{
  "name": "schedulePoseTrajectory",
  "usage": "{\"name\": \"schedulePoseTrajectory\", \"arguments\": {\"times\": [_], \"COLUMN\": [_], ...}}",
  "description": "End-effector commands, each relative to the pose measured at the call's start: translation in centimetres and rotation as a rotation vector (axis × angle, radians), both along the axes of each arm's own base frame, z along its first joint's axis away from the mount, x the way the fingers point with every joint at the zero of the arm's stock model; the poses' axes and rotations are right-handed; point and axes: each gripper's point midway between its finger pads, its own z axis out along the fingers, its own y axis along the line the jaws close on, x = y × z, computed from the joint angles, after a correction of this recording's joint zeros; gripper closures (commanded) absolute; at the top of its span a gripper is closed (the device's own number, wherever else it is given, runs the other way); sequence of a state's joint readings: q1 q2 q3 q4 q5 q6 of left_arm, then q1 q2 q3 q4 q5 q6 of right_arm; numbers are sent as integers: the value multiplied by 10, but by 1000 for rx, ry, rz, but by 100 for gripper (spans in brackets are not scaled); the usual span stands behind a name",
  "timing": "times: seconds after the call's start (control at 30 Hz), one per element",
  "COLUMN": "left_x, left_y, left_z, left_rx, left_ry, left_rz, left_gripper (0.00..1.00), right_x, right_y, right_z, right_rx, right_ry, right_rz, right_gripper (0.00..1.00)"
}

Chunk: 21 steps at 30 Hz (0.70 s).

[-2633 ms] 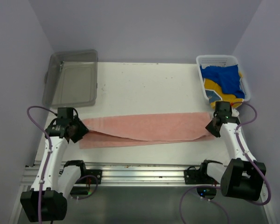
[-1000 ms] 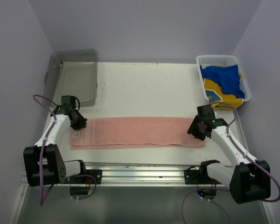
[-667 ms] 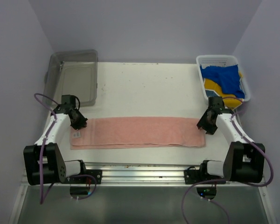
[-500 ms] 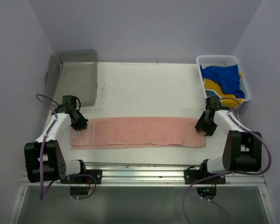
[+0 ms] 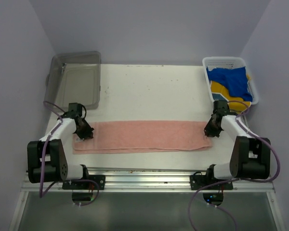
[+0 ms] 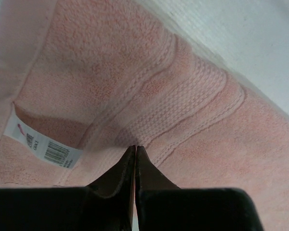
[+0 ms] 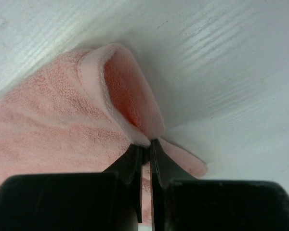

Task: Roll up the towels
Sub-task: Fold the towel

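A long pink towel [image 5: 142, 136] lies flat across the near part of the white table [image 5: 149, 91], folded lengthwise. My left gripper [image 5: 85, 134] is shut, its tips [image 6: 135, 147] pressed down on the towel's [image 6: 183, 96] left end beside a white barcode label [image 6: 43, 144]; no fabric shows between the jaws. My right gripper [image 5: 211, 131] is at the towel's far right corner. Its jaws [image 7: 147, 142] are shut on a raised fold of the towel's [image 7: 53, 110] edge.
A white basket [image 5: 229, 61] at the back right holds blue towels [image 5: 229, 79] and a yellow one [image 5: 221, 91]. A clear plastic bin [image 5: 74, 79] sits at the back left. A metal rail [image 5: 135, 175] runs along the near edge.
The right gripper has gone from open to shut, pinching the towel's right corner. The left gripper came down onto the towel's end.
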State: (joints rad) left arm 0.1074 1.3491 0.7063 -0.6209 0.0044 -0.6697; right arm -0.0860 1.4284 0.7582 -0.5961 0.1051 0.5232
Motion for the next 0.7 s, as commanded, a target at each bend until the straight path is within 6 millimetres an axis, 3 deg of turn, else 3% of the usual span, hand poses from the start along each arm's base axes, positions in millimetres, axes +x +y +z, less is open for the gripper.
{"name": "schedulePoseTrajectory", "arguments": {"times": [0.0, 0.2, 0.4, 0.6, 0.67], "left_x": [2, -11, -17, -6, -1], "left_y": [-16, -76, -116, -166, -193], "left_z": [-8, -21, -28, -24, -21], "left_rx": [-38, -104, -135, -157, -172], "left_ry": [-16, 15, 34, 12, -4], "left_rz": [-36, -138, -220, -340, -410], "left_gripper": [96, 96, 98, 97, 97], "right_x": [12, 7, 12, 21, 25], "right_y": [-8, -24, -26, -3, 12], "right_z": [38, 104, 162, 212, 225], "right_rx": [-41, -138, -161, -69, -39], "right_ry": [-151, -273, -392, -507, -542], "right_rz": [-46, -66, -46, 28, 65], "right_gripper": [100, 100, 100, 100, 100]}}
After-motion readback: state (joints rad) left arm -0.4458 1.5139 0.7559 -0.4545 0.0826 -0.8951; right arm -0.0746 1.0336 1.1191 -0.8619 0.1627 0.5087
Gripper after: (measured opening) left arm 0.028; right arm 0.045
